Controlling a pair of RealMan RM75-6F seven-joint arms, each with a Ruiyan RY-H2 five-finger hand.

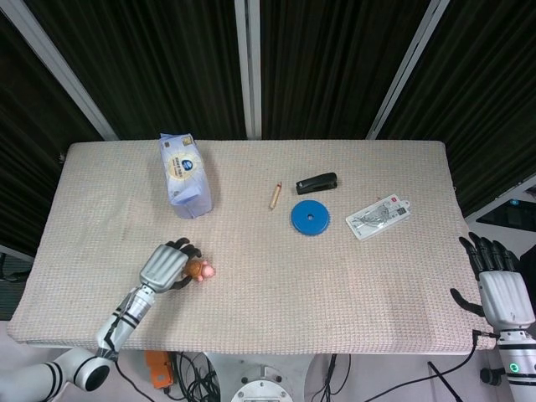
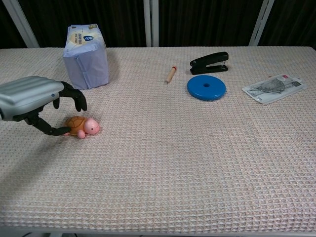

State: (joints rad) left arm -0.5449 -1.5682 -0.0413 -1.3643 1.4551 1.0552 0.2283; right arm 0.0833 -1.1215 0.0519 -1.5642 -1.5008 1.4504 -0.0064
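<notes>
A: Where's the left hand (image 2: 34, 98)?
B: Over the table's (image 1: 251, 293) near-left part, fingers spread and arched, gripping nothing.
A: And the toy turtle (image 2: 82, 126)?
B: Lying on the cloth just under those fingers; the thumb tip looks to touch its shell.
A: The right hand (image 1: 501, 289)?
B: Off the table's right edge, fingers apart, empty.

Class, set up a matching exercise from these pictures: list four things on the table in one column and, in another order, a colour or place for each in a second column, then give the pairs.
Things:
1. toy turtle
2. stapler
3. disc
4. tissue pack

Descriptions:
A. blue, round, with a hole in the middle
B. pale blue, at the far left of the table
C. black, just behind the disc
D. orange and pink, beside the left hand

Pairs: 1-D, 2-C, 3-A, 4-B
</notes>
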